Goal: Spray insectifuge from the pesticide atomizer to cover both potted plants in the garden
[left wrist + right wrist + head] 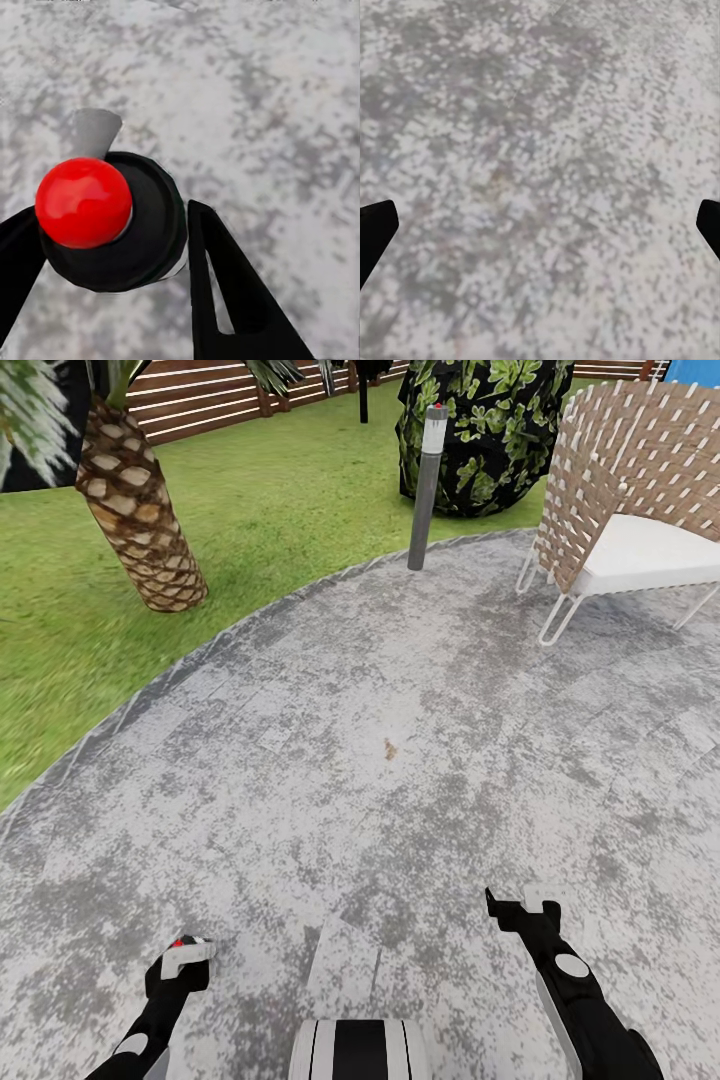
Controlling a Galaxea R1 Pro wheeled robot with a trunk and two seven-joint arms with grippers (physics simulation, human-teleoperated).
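While atomizer [112, 225] body hides, left jaws grip it | right jaws spread.

Two grippers: the left [178, 960] and the right [520, 908]. One atomizer [105, 217], seen in the left wrist view. One palm trunk [135, 510], one grey post [427, 485], one woven chair [625, 510], one dark bush [480, 430], one slatted fence [200, 400], one paved patio [400, 760].
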